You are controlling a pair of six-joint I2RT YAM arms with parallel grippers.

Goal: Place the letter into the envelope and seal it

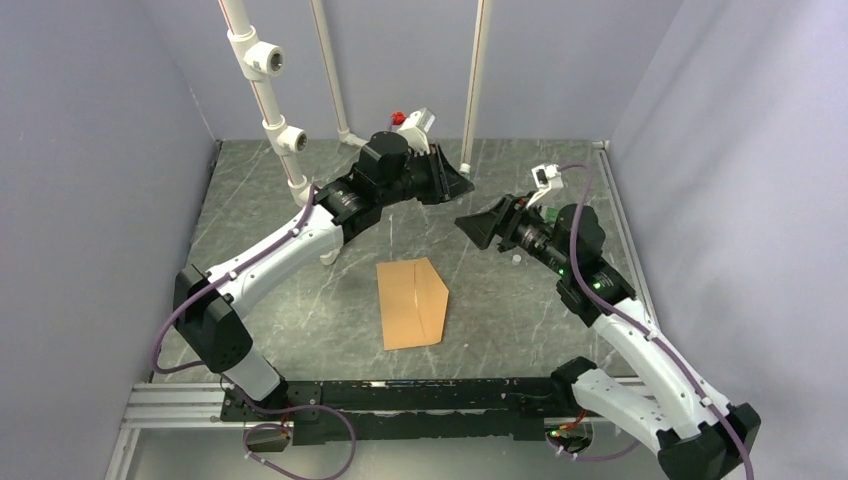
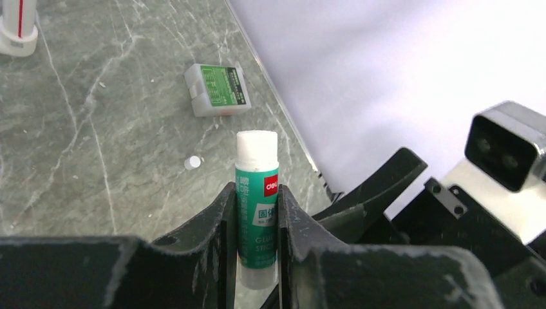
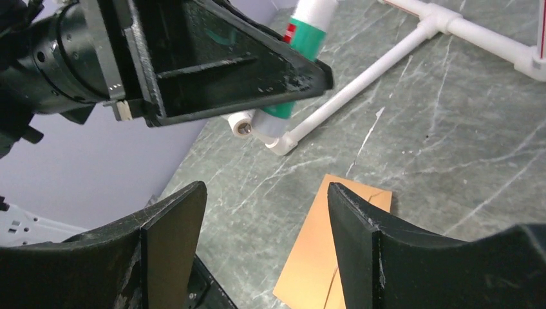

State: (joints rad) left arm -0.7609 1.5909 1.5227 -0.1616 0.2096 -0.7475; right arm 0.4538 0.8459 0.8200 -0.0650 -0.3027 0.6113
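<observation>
The kraft-brown envelope [image 1: 413,303] lies flat on the grey marbled counter [image 1: 320,320], near its middle and a little toward 6 o'clock. Its long sides run 12 to 6 and its pointed flap aims at 3 o'clock. What is inside it cannot be told from any view, and neither claw touches it.

The left claw [image 1: 455,185] hovers at 12 o'clock of the envelope, well apart from it. Its jaws are narrowed onto a glue stick [image 2: 257,168], pinched between the fingers [image 2: 219,219]. The stick has a white top and a green label with a red "deli" logo and Chinese characters below it. Lower down are partly hidden words beginning "GLU" and "STIC".

The right claw [image 1: 478,228] sits at 2 o'clock of the envelope, facing the left claw, near it without touching. Its jaws stand wide with nothing between them. Through the gap its wrist camera sees the counter and one end of the envelope.

From the left wrist, a white block [image 2: 217,89] with a green printed label lies on the counter at 11 o'clock of the stick's top, its print too small to read. A small white disc [image 2: 192,162] lies at 9 o'clock of it. White pipe framing [image 1: 270,110] stands toward the counter's 12 o'clock side
</observation>
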